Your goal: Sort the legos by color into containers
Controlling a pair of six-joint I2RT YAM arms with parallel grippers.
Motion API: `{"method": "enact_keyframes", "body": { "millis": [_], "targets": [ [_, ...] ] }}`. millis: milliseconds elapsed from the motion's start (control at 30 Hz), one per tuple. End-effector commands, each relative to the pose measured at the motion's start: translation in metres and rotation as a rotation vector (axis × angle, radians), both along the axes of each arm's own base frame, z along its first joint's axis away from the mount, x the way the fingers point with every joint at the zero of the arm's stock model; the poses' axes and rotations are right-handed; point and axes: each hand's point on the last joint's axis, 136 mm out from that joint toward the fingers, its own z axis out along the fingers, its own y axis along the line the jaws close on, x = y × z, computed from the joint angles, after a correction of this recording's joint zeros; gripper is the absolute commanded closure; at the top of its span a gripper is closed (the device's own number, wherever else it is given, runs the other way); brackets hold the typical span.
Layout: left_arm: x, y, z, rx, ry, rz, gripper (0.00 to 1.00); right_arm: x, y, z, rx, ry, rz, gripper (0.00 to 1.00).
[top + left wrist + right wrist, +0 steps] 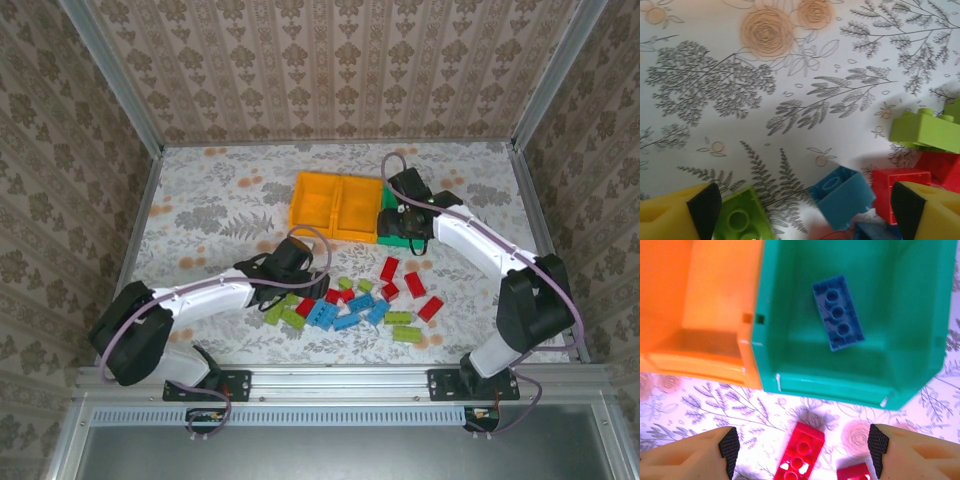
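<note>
Both grippers are spread wide and empty. The right gripper (803,447) hangs at the near wall of the green bin (840,382), where one dark blue brick (838,313) lies flat; a red brick (801,455) lies on the table (700,405) below. Two orange bins (320,205) adjoin the green one. The left gripper (805,207) hovers over the loose bricks (350,305), a light blue brick (842,197) beneath it, ungripped.
</note>
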Motion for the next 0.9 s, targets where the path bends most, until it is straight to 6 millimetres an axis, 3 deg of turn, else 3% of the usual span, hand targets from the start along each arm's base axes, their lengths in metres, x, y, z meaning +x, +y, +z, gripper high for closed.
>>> {"method": "enact_keyframes", "body": {
  "millis": [0, 333, 467, 733, 867],
  "targets": [
    [-0.007, -0.008, 0.000, 0.009, 0.051, 0.022, 0.12, -0.013, -0.017, -0.013, -0.031, 0.028, -0.040, 0.27],
    [-0.018, -0.013, -0.012, 0.051, 0.142, 0.091, 0.25, -0.021, -0.029, -0.015, -0.044, 0.010, -0.062, 0.25],
    [-0.018, -0.015, -0.017, 0.069, 0.166, 0.120, 0.34, -0.021, -0.038, -0.016, -0.055, -0.007, -0.083, 0.24],
    [-0.011, -0.020, -0.022, 0.074, 0.185, 0.164, 0.37, -0.025, -0.053, -0.009, -0.050, -0.052, -0.113, 0.23],
    [-0.009, -0.021, -0.026, 0.110, 0.205, 0.170, 0.43, -0.032, -0.056, -0.006, -0.054, -0.066, -0.111, 0.23]
  ]
}}
